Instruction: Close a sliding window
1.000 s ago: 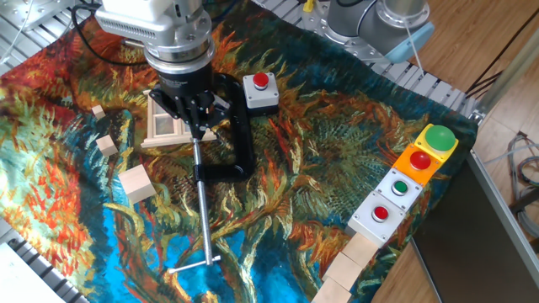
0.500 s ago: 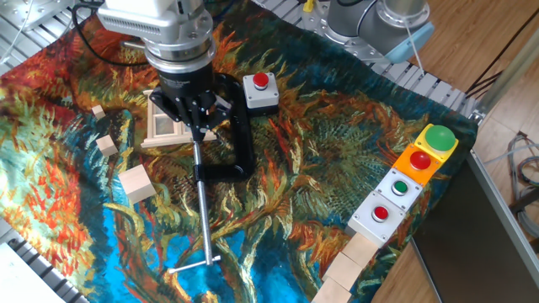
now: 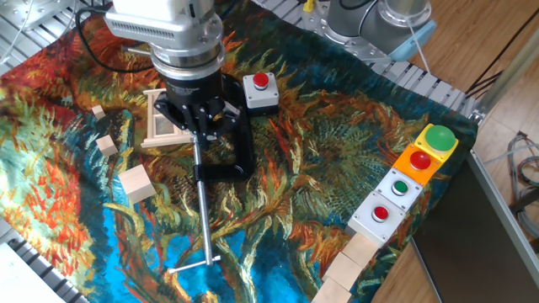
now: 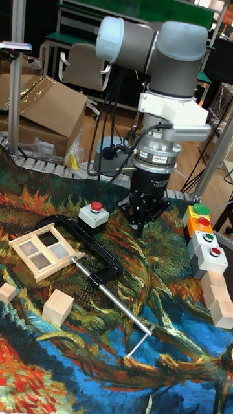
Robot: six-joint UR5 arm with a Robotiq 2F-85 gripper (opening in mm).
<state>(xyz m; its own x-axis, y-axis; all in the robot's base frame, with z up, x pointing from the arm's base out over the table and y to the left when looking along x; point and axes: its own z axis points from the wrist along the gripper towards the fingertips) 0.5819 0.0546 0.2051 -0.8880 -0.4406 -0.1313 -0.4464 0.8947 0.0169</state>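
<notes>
Gripper: the gripper point(image 4: 142, 228) hangs above the cloth with its dark fingers drawn close together at the tips, nothing between them; in the fixed view point(image 3: 200, 126) it hides the right edge of the frame.
Sliding window: the sliding window point(image 4: 44, 250) lies flat on the patterned cloth point(image 3: 337, 168), at about 9 o'clock from the gripper in the tall fixed view, apart from it; whether the pale panel is fully home I cannot tell.
Risk, clamp: the black C-clamp point(image 4: 87, 249) curves just beside the frame's right side, its steel screw rod point(image 4: 116, 303) running off toward 5 o'clock; a low sideways approach would likely snag it.
Risk, frame: the clamp grips the frame but nothing visibly pins the two down, so a push on the panel may slide the whole window across the cloth.
Risk, button: the red button box point(image 4: 94, 215) sits near 12 o'clock of the clamp, in reach of a stray sweep.
Open room: bare cloth lies at 3 o'clock of the gripper, toward the row of button boxes point(image 3: 408, 183).
Edges: wooden cubes point(image 3: 137, 183) lie toward 6 o'clock of the window; conveyor rollers point(image 3: 25, 29) border the cloth.
</notes>
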